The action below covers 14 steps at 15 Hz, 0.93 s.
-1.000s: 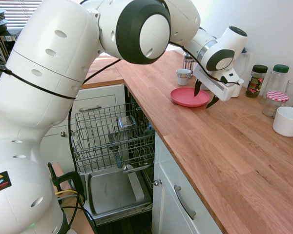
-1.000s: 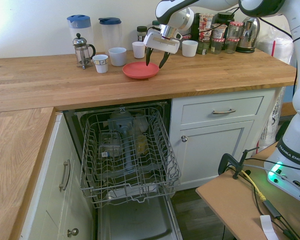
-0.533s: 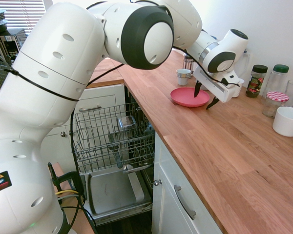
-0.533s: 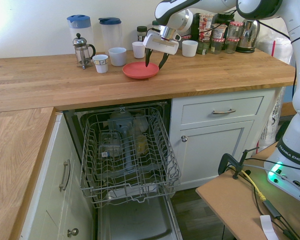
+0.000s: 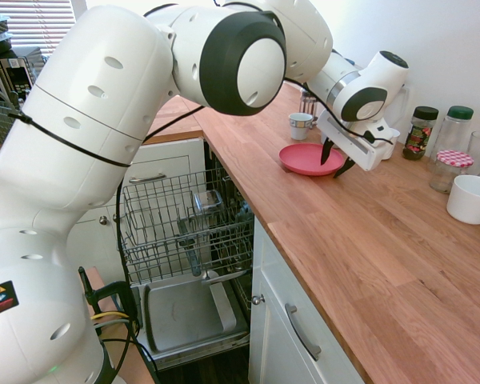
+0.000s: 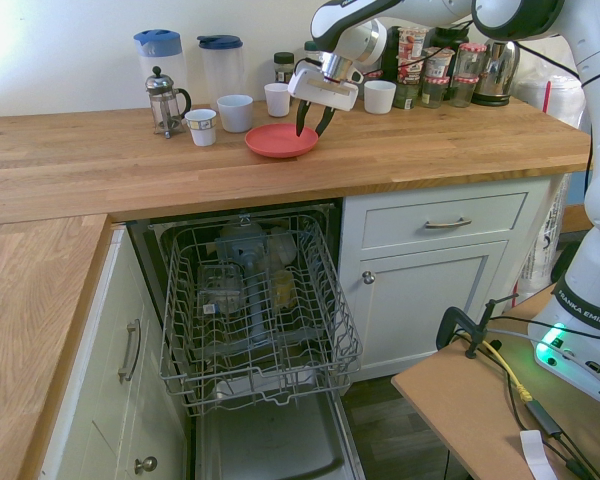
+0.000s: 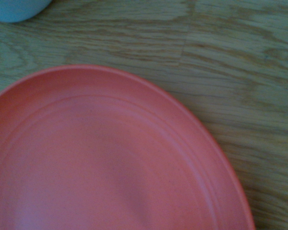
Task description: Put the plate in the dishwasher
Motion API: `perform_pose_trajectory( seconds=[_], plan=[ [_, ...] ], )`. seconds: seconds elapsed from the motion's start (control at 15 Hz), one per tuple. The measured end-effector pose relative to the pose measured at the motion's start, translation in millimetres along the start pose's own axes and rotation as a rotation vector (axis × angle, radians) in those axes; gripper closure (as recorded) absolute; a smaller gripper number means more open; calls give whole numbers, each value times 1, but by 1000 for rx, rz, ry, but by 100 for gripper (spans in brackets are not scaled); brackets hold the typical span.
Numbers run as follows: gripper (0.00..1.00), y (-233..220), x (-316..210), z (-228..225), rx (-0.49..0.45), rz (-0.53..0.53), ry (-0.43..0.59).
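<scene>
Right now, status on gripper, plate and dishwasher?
Gripper open at plate's edge. Plate flat on counter. Dishwasher open, rack pulled out, some items already inside.

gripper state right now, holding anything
Gripper: open, fingers apart at the edge of the red plate, not closed on it.

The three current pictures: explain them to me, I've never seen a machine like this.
The machine is a white robot arm ending in a two-fingered pincer, open at the rim of a red plate. Nothing is held; the plate lies on the wooden counter, with cups and jars behind. Below, the dishwasher has its rack pulled out.

Two pictures view the arm from different angles. The third, from a camera on its wrist, shows the plate close up.
</scene>
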<state>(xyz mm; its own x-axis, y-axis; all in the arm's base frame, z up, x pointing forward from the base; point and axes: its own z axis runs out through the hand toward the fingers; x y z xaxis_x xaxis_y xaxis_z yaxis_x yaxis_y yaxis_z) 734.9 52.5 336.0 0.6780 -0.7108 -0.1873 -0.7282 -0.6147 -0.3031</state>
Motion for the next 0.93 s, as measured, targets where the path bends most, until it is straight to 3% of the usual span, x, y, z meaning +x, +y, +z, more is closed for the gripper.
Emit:
perform_pose_trajectory(
  seconds=[0.93],
  plan=[
    [100,4,11,-3,34,-52,-33]
  ],
)
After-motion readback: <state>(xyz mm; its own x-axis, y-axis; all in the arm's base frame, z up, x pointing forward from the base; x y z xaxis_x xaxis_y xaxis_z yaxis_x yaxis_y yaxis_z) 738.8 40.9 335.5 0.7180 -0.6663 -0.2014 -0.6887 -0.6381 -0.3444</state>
